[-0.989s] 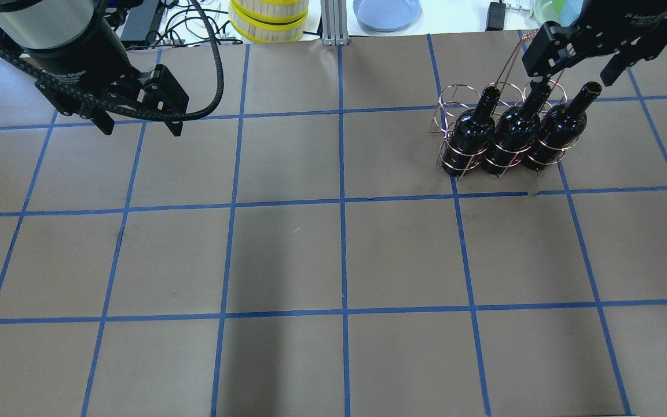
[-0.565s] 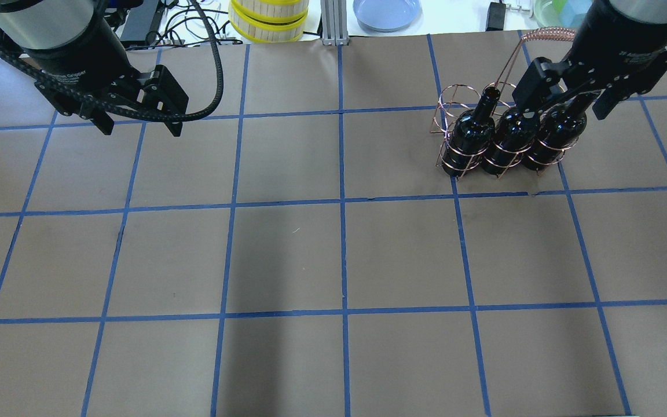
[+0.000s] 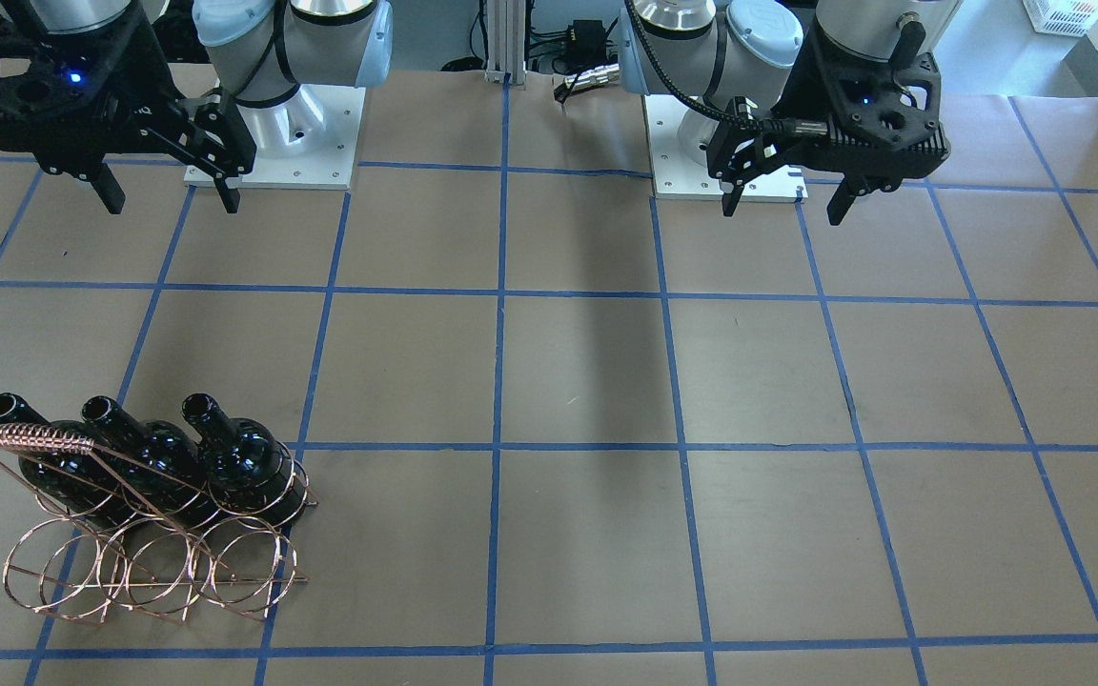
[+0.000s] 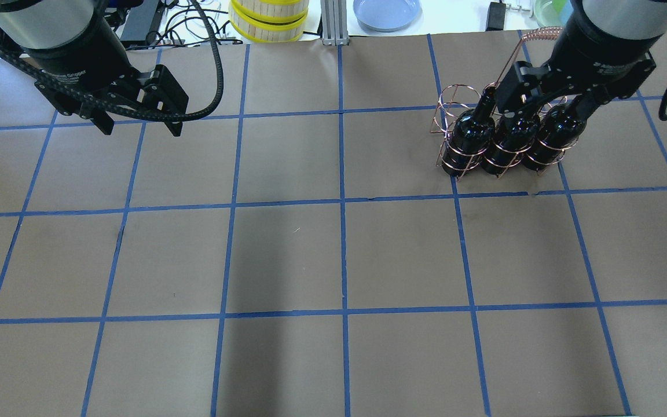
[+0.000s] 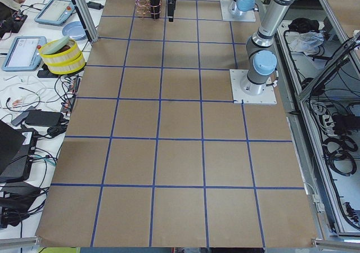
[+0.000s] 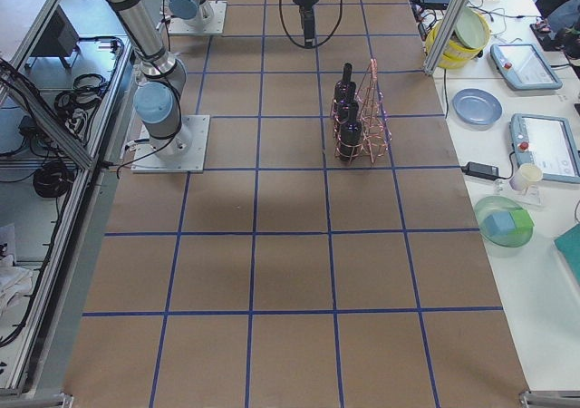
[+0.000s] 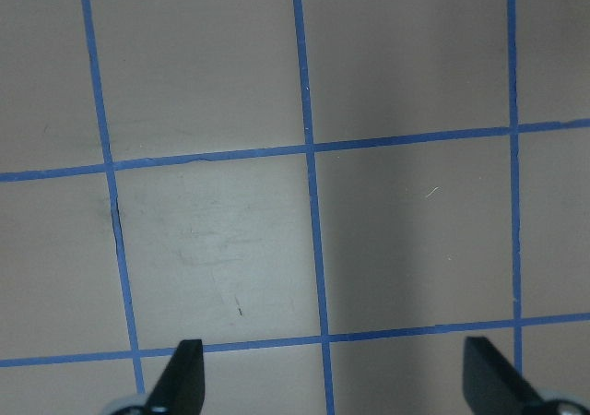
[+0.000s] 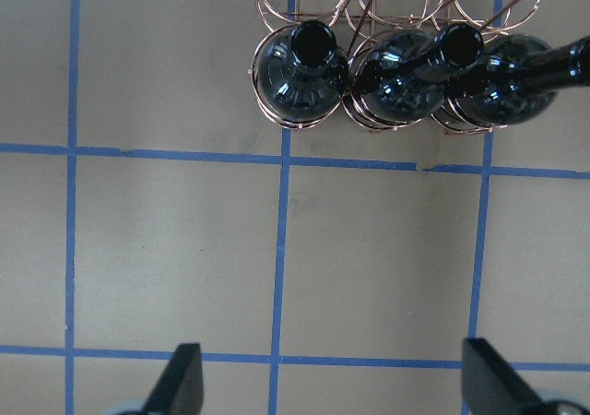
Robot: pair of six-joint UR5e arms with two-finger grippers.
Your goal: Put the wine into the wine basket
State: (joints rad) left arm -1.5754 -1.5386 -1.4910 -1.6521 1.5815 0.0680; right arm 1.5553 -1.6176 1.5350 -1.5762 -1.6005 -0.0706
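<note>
Overhead, the right claw (image 4: 550, 105) hid the necks of two glossy near-black glass bottles (image 4: 510, 140) inside the rose-gold copper wire basket (image 4: 451, 113), whose far rings the right wrist view cropped.

My left wrist feed shows the flat brown paper-covered table (image 7: 212, 74), crossed by blue tape grid lines (image 7: 309, 203). The left gripper (image 7: 332, 392) pokes its two black fingertips (image 7: 184, 378) in at 7 and 5 o'clock, spread wide, bare paper between them. A grey shadow darkens the 3 o'clock side.

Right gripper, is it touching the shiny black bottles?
Apart. The right wrist-mounted view shows a wide stretch of bare table between the right gripper and the bottles.
</note>
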